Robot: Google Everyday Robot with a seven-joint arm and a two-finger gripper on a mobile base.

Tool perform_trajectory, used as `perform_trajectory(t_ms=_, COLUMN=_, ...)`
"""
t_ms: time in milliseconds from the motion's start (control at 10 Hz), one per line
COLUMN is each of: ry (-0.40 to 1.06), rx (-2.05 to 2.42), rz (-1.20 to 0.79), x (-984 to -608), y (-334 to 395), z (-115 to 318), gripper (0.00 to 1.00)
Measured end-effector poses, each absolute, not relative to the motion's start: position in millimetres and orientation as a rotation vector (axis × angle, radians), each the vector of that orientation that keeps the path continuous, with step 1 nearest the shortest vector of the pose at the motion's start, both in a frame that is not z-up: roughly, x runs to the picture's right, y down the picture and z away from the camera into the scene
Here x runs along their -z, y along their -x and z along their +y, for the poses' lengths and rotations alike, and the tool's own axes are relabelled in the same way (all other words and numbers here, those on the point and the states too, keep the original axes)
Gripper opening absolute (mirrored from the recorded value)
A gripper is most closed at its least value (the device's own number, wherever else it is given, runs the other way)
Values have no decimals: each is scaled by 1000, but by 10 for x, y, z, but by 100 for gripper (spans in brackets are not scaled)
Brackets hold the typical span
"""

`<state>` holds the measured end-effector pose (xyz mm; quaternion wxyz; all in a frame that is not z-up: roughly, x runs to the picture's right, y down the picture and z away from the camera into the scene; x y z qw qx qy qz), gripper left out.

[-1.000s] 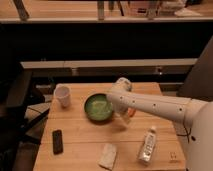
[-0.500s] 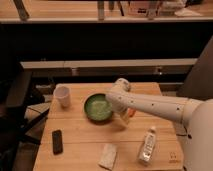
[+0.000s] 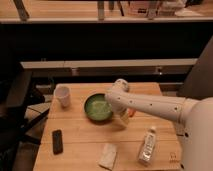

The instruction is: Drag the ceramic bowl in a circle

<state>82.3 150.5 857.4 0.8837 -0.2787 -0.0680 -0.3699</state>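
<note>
The ceramic bowl [image 3: 96, 108] is green and round with a paler inside. It sits upright on the wooden table [image 3: 80, 147], left of the middle. My white arm reaches in from the right. Its gripper [image 3: 114, 111] is at the bowl's right rim, and the wrist housing covers most of it. I cannot see whether it touches the rim.
A small white cup [image 3: 62, 96] stands left of the bowl. A black phone-like slab [image 3: 57, 141] lies front left, a white packet [image 3: 107, 156] front centre, a clear plastic bottle [image 3: 147, 146] front right. An orange item [image 3: 131, 114] peeks out from under the arm. A dark chair [image 3: 15, 100] is to the left.
</note>
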Motion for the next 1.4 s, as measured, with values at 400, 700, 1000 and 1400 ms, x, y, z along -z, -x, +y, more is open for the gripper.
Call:
perform_trajectory(t_ms=400, ry=586, rx=781, rz=-142, x=-8608, y=-805, z=1523, gripper=80)
perform_trajectory(t_ms=700, ry=590, rx=790, rz=-142, x=-8627, y=-793, z=1535, gripper=80)
perform_trajectory(t_ms=1000, ry=594, rx=796, rz=-139, x=-8635, y=-790, z=1541, gripper=80)
perform_trajectory(t_ms=1400, ry=597, rx=808, rz=-139, x=-8658, y=-771, z=1545, gripper=80)
